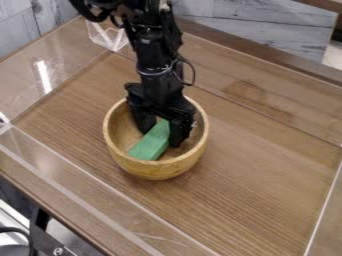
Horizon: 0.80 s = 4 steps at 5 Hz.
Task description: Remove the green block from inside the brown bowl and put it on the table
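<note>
The brown bowl point(123, 158) stands on the table point(254, 170) near the middle of the view. Inside it the green block point(148, 144) leans against the wall, its upper end under the gripper. My black gripper point(160, 126) points straight down into the bowl and is open, one finger point(139, 113) to the left of the block's upper end and the other finger point(183, 131) to its right. The fingers straddle the block without closing on it. The block's top end is partly hidden by the gripper.
Low clear acrylic walls point(54, 75) border the tabletop on the left, front and right. A clear folded piece point(107, 35) sits at the back behind the arm. Bare wood spreads to the right of the bowl and in front of it.
</note>
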Available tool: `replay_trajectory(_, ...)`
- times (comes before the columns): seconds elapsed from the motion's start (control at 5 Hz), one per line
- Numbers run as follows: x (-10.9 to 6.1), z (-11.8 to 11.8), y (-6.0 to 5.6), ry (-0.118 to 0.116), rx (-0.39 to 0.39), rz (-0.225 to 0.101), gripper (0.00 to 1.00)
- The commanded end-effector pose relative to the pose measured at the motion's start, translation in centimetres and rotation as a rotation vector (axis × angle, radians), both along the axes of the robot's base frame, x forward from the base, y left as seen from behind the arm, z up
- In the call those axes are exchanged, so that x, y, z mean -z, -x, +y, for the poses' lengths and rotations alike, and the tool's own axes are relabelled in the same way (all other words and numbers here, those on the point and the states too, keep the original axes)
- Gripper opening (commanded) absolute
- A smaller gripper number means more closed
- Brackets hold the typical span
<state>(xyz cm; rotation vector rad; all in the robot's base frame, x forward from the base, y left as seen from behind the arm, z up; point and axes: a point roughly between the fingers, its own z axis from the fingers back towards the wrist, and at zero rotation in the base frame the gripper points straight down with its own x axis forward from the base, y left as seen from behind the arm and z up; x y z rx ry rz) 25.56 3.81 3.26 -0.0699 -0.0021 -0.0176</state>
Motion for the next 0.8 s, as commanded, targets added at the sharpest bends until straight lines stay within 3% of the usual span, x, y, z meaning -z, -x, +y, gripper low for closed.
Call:
replay_trajectory(0.0, -0.69, 0.28, -0.58, -0.002, -0.014, -0.035, 1.0)
replay_trajectory(0.4, -0.62, 0.18, -0.67, 0.009, -0.028, -0.039, 1.0)
replay_trajectory(0.6, -0.25, -0.07, -0.59, 0.015, -0.028, -0.034, 0.0)
